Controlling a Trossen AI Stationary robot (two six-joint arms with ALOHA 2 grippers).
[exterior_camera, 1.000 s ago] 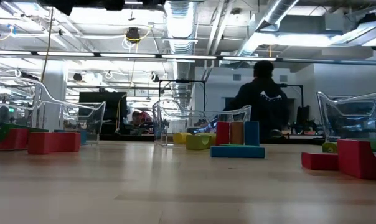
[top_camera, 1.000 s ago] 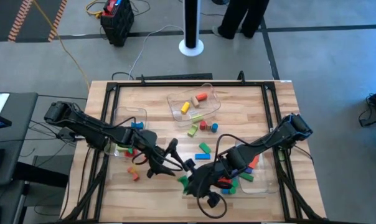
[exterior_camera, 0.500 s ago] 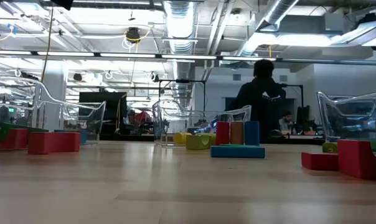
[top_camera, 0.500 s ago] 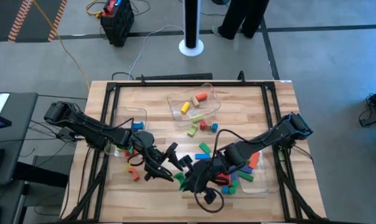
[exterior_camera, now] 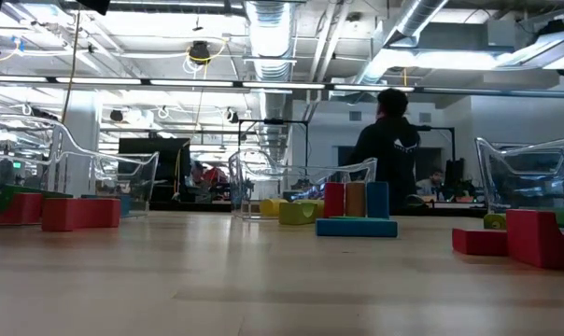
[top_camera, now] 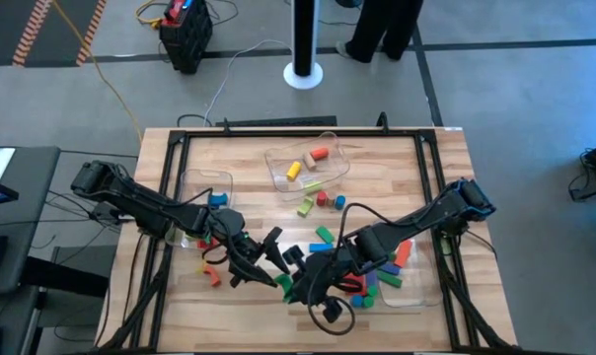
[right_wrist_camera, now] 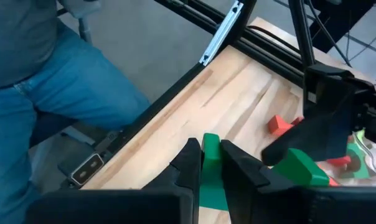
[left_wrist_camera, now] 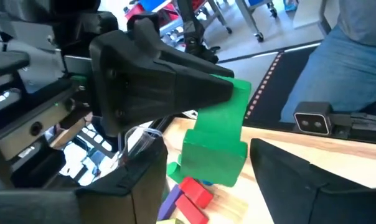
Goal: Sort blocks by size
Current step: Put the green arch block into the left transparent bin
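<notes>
Green block: your right claw (right_wrist_camera: pixel 203 163) is clamped on a green block (right_wrist_camera: pixel 210 177), held up off the tabletop (top_camera: pixel 377 177) near its front edge.
Why held so: you look to be passing it across; in the left wrist view the same green block (left_wrist_camera: pixel 219 140) sits between the left claw's two fingers.
Left claw: the left claw (top_camera: pixel 278 258) stands apart around the block, not yet pinching it (judging by the gap on either side).
Loose blocks: several blocks (top_camera: pixel 323 200) lie scattered mid-tabletop.
Back bin: the clear bin (top_camera: pixel 330 143) holds a yellow, a red-orange and a pale green piece.
Left bin: this bin (top_camera: pixel 187 182) holds a blue block at least.
Right bin: this bin (top_camera: pixel 416 296) holds a few, partly hidden by your right arm.
</notes>
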